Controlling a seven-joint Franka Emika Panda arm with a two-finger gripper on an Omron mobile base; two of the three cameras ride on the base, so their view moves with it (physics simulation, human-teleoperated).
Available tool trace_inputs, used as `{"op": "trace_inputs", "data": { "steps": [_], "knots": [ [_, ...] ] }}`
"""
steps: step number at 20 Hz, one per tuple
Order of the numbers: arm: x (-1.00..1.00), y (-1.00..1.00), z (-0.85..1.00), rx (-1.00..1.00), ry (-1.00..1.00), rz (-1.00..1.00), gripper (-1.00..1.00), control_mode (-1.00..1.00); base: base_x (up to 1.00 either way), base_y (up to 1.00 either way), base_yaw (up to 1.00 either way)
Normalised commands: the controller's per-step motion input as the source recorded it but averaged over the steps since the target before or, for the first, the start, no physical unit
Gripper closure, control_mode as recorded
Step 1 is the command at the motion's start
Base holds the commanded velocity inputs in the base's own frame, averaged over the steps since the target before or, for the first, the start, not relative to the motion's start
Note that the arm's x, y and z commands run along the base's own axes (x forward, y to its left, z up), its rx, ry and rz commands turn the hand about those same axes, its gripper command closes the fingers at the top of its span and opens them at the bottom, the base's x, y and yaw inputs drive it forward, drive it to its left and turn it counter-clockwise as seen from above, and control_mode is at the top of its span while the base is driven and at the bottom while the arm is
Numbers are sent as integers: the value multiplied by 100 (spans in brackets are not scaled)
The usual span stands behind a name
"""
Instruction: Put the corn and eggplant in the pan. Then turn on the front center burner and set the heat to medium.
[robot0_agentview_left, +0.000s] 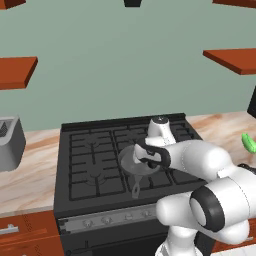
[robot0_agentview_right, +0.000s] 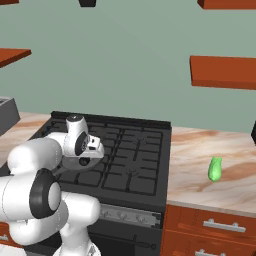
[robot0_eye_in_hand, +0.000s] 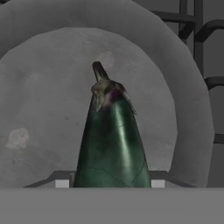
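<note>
My gripper (robot0_eye_in_hand: 110, 183) is shut on the eggplant (robot0_eye_in_hand: 111, 140), a dark glossy body with its stem pointing away from the hand. It hangs just above the floor of the pan (robot0_eye_in_hand: 43, 109). The round grey pan (robot0_agentview_left: 127, 159) sits on the front center burner (robot0_agentview_left: 120, 182) of the black stove, its short handle toward the front edge. The white hand hides much of the pan (robot0_agentview_right: 70, 164). The bright green corn (robot0_agentview_left: 248, 142) lies on the counter right of the stove, far from the gripper; it is the corn (robot0_agentview_right: 215, 169) on the marble top.
A row of stove knobs (robot0_agentview_left: 105, 220) runs along the front panel below the grate. A grey appliance (robot0_agentview_left: 10, 142) stands on the counter at the left. Orange shelves (robot0_agentview_right: 222, 70) hang on the wall above.
</note>
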Motion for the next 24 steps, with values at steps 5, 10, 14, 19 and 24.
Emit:
{"op": "trace_inputs", "data": {
  "steps": [5, 10, 14, 19, 24],
  "knots": [
    [0, 0, 0, 0, 0, 0, -100, -100, 0, 0, 0],
    [0, 0, 0, 0, 0, 0, -100, -100, 0, 0, 0],
    [0, 0, 3, 0, 0, 0, -100, -100, 0, 0, 0],
    [0, -3, 26, 0, 0, 0, -100, -100, 0, 0, 0],
    [0, -30, 29, 0, 0, 0, -100, -100, 0, 0, 0]
  ]
}}
